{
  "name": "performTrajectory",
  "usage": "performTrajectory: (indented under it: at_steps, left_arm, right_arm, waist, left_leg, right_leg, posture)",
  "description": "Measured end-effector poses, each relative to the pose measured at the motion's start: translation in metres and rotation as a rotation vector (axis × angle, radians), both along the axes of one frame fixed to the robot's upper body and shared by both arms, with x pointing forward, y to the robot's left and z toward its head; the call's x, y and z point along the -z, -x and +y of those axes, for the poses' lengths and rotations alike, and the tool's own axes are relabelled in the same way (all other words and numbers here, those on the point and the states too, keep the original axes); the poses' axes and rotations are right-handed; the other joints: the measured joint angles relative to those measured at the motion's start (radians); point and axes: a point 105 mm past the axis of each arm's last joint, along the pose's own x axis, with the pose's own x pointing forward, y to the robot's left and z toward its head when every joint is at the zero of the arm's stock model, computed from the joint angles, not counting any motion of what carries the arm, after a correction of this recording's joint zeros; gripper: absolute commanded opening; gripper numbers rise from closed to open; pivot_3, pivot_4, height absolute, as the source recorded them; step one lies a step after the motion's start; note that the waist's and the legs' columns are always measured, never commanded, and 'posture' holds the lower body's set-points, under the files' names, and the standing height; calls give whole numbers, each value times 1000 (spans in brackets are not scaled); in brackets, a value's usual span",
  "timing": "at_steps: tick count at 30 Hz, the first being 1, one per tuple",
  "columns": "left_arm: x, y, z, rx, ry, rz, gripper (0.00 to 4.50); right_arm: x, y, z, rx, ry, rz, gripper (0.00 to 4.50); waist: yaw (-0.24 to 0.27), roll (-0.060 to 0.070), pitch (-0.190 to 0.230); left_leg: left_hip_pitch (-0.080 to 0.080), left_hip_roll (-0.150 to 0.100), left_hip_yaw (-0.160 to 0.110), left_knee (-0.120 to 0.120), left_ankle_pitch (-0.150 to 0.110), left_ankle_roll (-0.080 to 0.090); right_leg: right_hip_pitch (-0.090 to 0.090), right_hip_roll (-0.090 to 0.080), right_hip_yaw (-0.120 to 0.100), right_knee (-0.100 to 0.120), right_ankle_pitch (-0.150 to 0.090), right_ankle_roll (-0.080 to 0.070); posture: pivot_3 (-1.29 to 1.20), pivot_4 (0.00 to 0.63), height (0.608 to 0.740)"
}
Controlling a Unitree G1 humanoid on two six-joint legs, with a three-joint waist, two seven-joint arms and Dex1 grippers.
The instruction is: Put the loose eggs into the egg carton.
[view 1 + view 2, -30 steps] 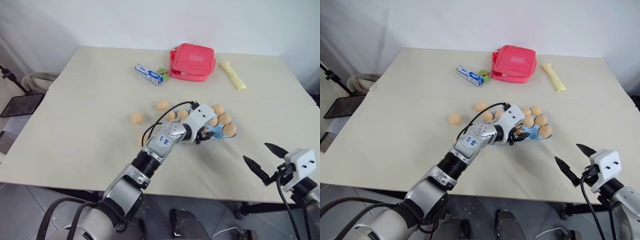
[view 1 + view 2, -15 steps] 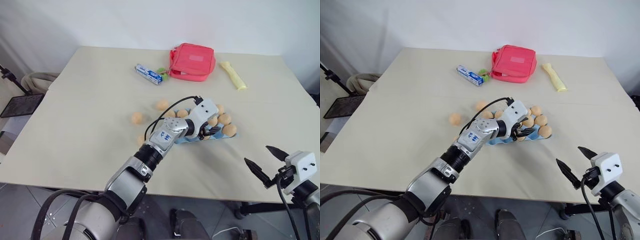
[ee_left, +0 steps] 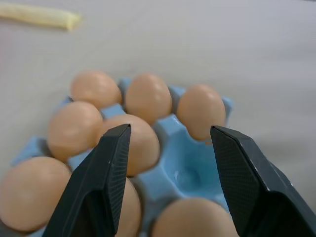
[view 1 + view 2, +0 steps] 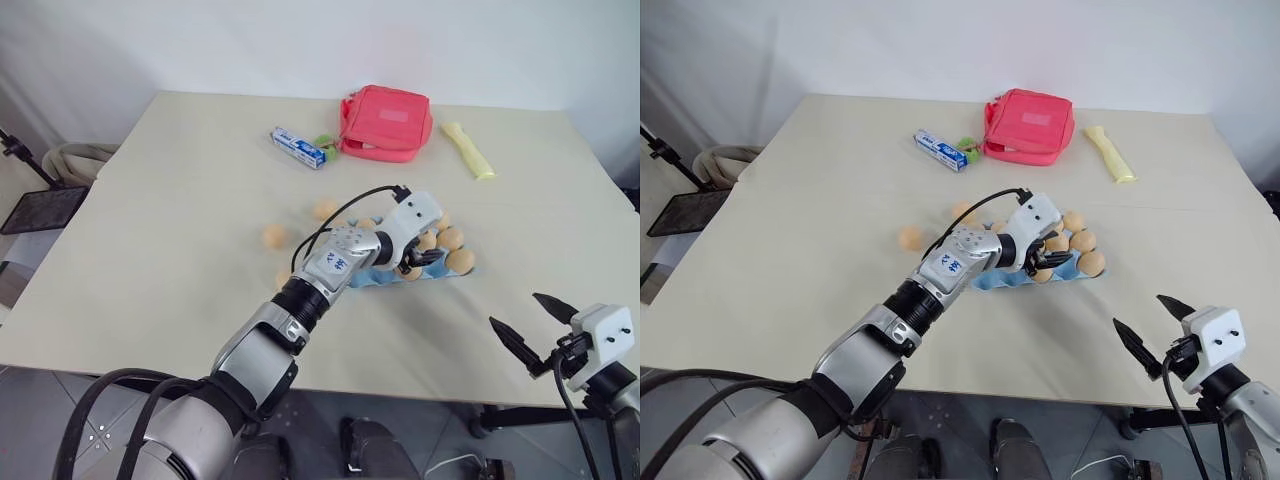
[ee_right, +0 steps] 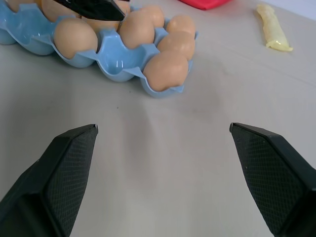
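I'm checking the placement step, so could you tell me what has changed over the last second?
The left gripper has moved rightward along the carton and now hangs open over its right-hand cups, holding nothing. The right gripper stayed open near the table's front edge. The loose eggs, pouch and other items have not moved.

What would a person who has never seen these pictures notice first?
First, the light blue egg carton near the middle of the table, nearly full of tan eggs, with the left claw open just over it and holding nothing. Next, three loose eggs lying on the table to the carton's left, and the red pouch at the far edge.
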Motion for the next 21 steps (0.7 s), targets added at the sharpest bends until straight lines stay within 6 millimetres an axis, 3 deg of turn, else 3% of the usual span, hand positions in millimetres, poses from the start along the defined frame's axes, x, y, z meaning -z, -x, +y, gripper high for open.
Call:
performTrajectory:
  at_steps: [5,21]
  left_arm:
    - [12,11,1,-7,-36,51,2686]
    - [22,8,9,-92,-103,105,2686]
  right_arm:
    - [-1,-1,0,1,3,-4,4500]
    - [-4,-5,1,-2,16,-20,4500]
  waist:
    - [-1,0,0]
    - [0,0,0]
  left_leg:
    - [1,0,0,0,0,0]
    - [1,0,0,1,0,0]
  right_leg:
    - [0,0,0,1,0,0]
    - [0,0,0,1,0,0]
  posture:
    - [0,150,740]
    - [0,150,740]
